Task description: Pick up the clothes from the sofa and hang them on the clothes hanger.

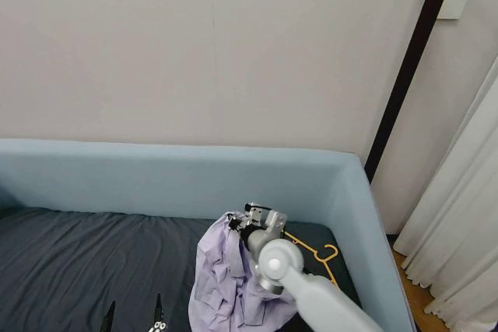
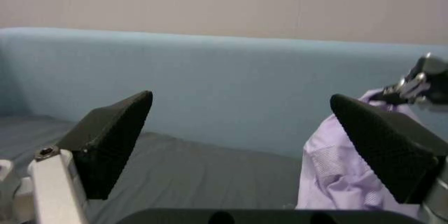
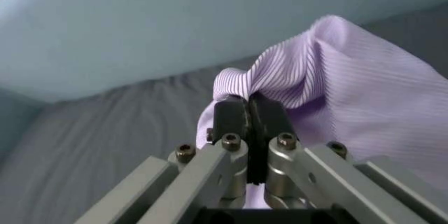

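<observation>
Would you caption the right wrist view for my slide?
Right pincer shut on lilac shirt, dark sofa seat behind.

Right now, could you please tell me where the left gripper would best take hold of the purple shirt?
Probably the loose draped edge of the purple shirt, approached from the robot's left. The right gripper pinches the raised top bunch, and the left gripper, fingers open, hovers on that side.

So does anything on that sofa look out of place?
The lilac shirt is bunched in a heap, pinched by the right gripper, and a yellow hanger lies loose on the sofa seat beside it.
</observation>
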Robot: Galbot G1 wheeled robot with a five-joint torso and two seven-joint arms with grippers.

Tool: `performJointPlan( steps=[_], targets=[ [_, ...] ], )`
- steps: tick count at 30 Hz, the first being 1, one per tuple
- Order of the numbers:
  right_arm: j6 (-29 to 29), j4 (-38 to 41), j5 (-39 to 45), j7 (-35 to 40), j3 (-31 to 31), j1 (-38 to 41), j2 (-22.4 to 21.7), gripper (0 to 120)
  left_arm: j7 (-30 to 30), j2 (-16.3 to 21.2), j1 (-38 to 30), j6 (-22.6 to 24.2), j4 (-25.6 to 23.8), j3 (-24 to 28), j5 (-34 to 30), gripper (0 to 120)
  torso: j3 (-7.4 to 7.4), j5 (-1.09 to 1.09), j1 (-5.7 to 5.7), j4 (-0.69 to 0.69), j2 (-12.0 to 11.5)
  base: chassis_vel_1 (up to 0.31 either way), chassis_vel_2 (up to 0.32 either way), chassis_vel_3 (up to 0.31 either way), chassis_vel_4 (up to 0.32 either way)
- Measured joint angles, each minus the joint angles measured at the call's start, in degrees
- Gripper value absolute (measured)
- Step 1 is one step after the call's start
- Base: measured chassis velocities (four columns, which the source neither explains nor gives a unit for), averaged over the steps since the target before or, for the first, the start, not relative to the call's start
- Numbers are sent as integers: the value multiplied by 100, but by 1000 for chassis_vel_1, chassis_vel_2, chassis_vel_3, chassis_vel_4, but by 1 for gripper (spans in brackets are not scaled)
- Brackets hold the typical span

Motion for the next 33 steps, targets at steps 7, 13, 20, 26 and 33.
performJointPlan(
  steps=[7,13,20,26,33],
  targets=[
    [64,-537,-333,-265,-146,64,201,0,6,-56,-66,4,126,142,117,100,-1,2,0,-1,0,0,0,0,0],
    [-6,-393,-629,-588,-462,119,21,10,12,-57,-77,16,159,192,139,100,-1,3,0,0,0,0,0,0,0],
    [-101,451,-934,-748,-743,12,-627,35,12,-69,-41,16,153,231,134,100,-1,3,-1,-1,0,0,0,0,0],
    [-190,1230,-850,-782,-546,-254,-1204,58,15,-94,20,16,60,253,149,100,-1,4,-1,0,1,0,0,0,0],
    [-63,2091,-1389,-1094,279,-1372,-2096,85,-92,27,-185,539,52,677,-274,100,-1,4,-1,0,2,0,0,0,0]
  ],
)
